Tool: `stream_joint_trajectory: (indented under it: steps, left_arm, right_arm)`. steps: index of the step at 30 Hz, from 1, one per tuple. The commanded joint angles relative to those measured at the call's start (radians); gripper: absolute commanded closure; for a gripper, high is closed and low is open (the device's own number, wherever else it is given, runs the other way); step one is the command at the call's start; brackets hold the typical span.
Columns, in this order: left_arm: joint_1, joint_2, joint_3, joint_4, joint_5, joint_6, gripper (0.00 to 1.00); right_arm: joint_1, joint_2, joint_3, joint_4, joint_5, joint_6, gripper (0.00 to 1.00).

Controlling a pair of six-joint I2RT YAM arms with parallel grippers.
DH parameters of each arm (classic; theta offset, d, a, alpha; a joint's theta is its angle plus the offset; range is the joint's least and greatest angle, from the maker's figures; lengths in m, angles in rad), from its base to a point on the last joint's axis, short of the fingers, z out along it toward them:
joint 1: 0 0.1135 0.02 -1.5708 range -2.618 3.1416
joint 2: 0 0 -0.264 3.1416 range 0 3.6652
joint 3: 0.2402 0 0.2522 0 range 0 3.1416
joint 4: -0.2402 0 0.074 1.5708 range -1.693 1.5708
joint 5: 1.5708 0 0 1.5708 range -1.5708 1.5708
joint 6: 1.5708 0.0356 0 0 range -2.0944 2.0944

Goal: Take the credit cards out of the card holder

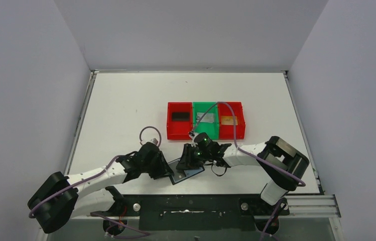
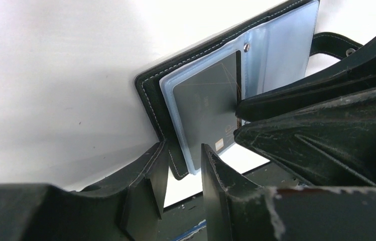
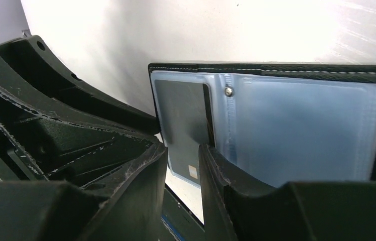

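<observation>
Now both at the open holder [image 3: 301, 130].
Left gripper [image 2: 183, 160] straddles its corner, right gripper [image 3: 180, 155] the card [image 2: 206, 115]; jaws half-narrowed, hold unclear.

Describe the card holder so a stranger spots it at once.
On the white table, look near the front edge, before the row of red and green bins. The card holder lies open there: a flat black wallet with shiny grey-blue pockets, not a plastic box.
</observation>
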Motion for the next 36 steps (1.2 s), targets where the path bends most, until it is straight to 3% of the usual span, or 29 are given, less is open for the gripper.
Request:
stream_joint_trajectory:
  steps: [1,9,14,19,23,36]
  left_arm:
    - [-0.012,0.054,0.083,0.011,-0.054,0.058,0.73]
    - [-0.04,0.164,0.193,-0.14,-0.178,0.109,0.84]
    - [-0.047,0.077,0.205,-0.156,-0.235,0.096,0.73]
    - [-0.045,-0.003,0.164,0.026,-0.143,0.103,0.67]
    - [-0.043,0.028,0.14,0.104,-0.083,0.09,0.67]
    - [-0.054,0.16,0.158,0.024,-0.084,0.106,0.67]
  right_arm:
    - [-0.009,0.013,0.011,0.035,-0.01,0.027,0.69]
    - [-0.025,-0.028,-0.022,0.05,0.021,0.05,0.7]
    - [-0.028,-0.117,-0.014,-0.012,0.114,0.009,0.67]
    - [-0.027,-0.161,-0.013,-0.079,0.18,-0.005,0.65]
    - [-0.033,-0.13,-0.016,-0.086,0.159,0.01,0.66]
    - [-0.049,-0.027,0.008,-0.048,0.063,0.012,0.69]
